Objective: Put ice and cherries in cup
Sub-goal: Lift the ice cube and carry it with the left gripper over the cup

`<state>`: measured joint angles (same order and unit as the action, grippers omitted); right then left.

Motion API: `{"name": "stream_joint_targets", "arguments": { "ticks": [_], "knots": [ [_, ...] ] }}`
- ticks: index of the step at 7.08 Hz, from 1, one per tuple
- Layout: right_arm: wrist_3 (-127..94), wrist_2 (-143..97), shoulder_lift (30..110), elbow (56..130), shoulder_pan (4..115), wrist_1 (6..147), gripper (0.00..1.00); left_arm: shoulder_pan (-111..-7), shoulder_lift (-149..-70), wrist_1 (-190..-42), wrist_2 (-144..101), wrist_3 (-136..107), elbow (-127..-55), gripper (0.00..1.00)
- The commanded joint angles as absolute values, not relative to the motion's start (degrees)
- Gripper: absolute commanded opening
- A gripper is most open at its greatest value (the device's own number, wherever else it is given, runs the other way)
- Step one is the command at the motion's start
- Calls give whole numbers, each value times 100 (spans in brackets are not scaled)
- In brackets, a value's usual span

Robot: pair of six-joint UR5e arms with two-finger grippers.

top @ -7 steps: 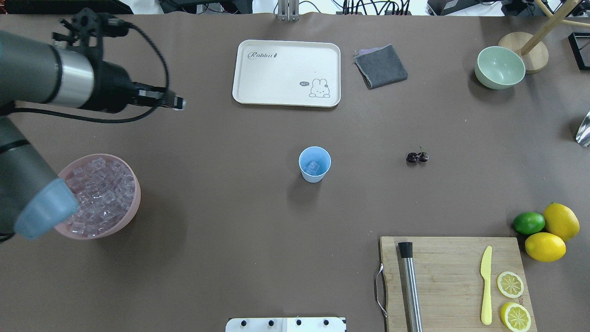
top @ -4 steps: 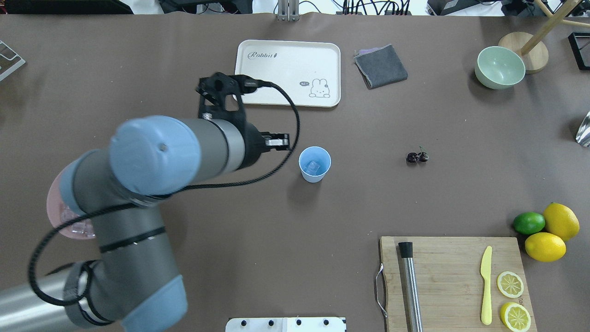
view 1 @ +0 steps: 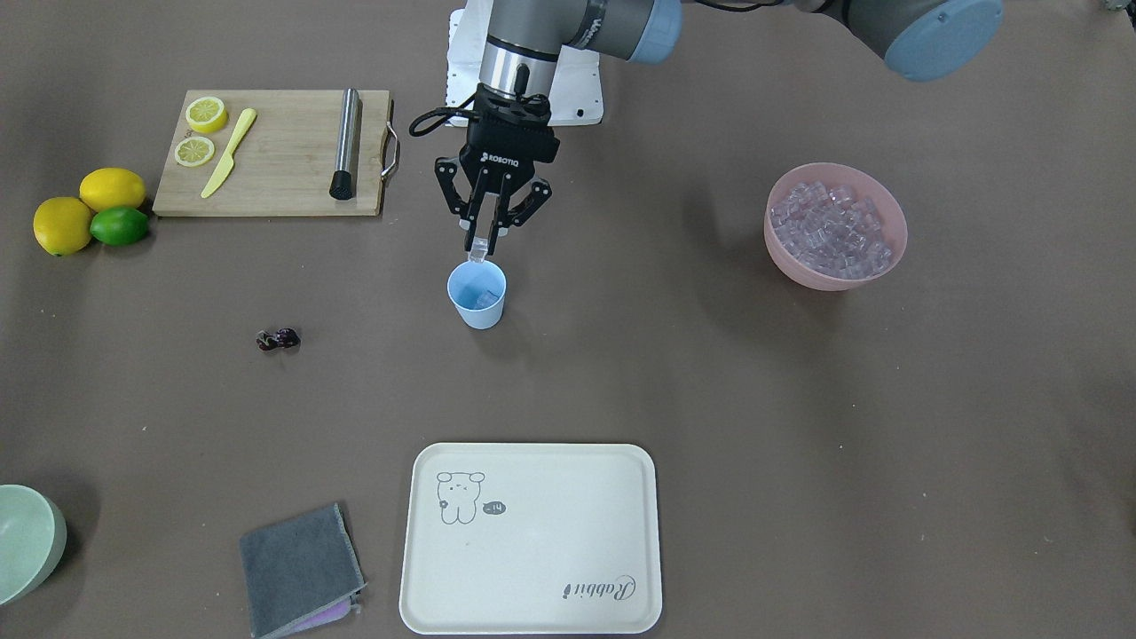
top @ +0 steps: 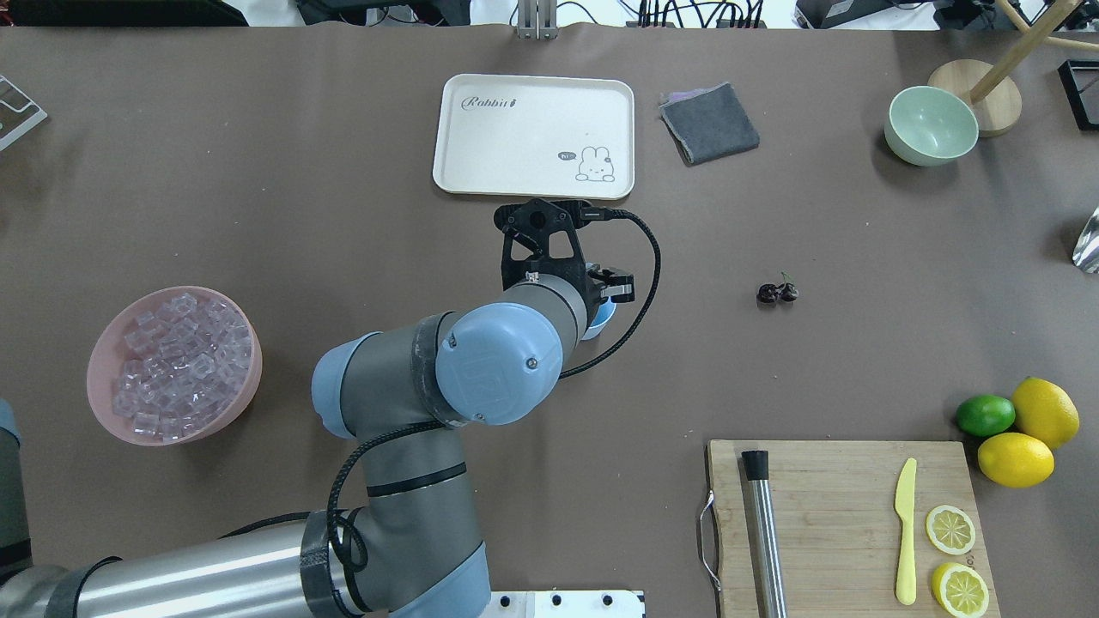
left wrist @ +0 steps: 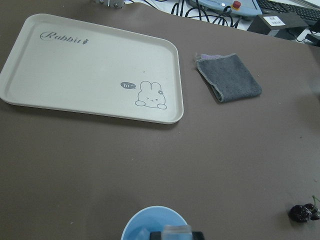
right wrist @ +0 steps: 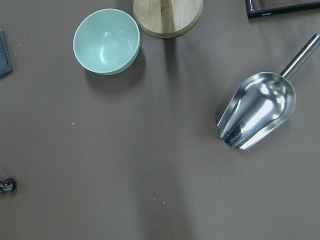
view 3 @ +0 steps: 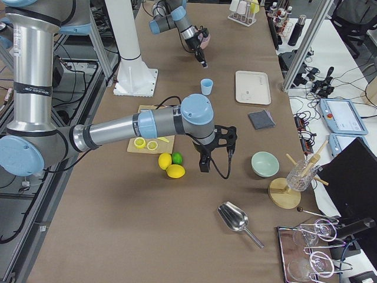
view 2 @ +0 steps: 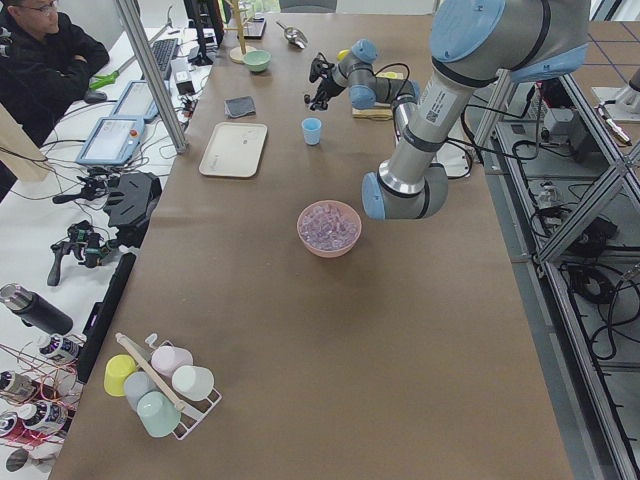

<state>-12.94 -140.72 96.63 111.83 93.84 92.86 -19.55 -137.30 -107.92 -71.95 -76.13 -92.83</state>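
— Where's the left end effector (view 1: 480, 245)?
— Directly above the blue cup (view 1: 479, 317), pinching one ice cube (view 1: 477, 255). A second cube (view 1: 484, 300) lies inside the cup.
— The cherries (view 1: 278, 338)?
— On the bench (view 1: 710, 399), well apart from the cup on the robot's right. The pink bowl (view 1: 821, 279) of ice (view 1: 830, 226) sits on the opposite side.
— Right end effector (view 3: 203, 167)?
— It's spread wide open.

Cream rabbit tray (top: 515, 146) at the far edge, folded grey cloth (top: 709, 124) just beside it. Pale green bowl (top: 932, 129) next to a round wooden stand base (top: 996, 112). On the wooden cutting board (top: 833, 515): steel muddler (top: 764, 532), yellow plastic knife (top: 906, 532), two lemon halves (top: 950, 530). Near the board, two lemons (top: 1045, 412) and a lime (top: 986, 415) bunched together. Steel scoop (right wrist: 257, 110) lying apart.
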Motion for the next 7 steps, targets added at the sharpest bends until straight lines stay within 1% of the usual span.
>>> {"name": "stream_joint_targets", "arguments": {
  "ticks": [1,4,5,6,7],
  "knots": [
    [-1318,-14071,9668,11171,9378,9281,100,-1951,-13764,-10995,-7137,-7594,-8930,0],
    [-1283,-14080,9668,11162,9369,9281,100,-1951,-13746,-10995,-7163,-7602,-8938,0],
    [-1275,-14080,9694,11171,9378,9273,100,-1942,-13711,-10995,-7154,-7576,-8956,85],
    [-1222,-14071,9712,11162,9369,9264,100,-1934,-13694,-10986,-7128,-7585,-8947,97],
    [-1222,-14080,9712,11162,9369,9272,100,-1907,-13693,-10978,-7137,-7585,-8982,97]
  ]
}}
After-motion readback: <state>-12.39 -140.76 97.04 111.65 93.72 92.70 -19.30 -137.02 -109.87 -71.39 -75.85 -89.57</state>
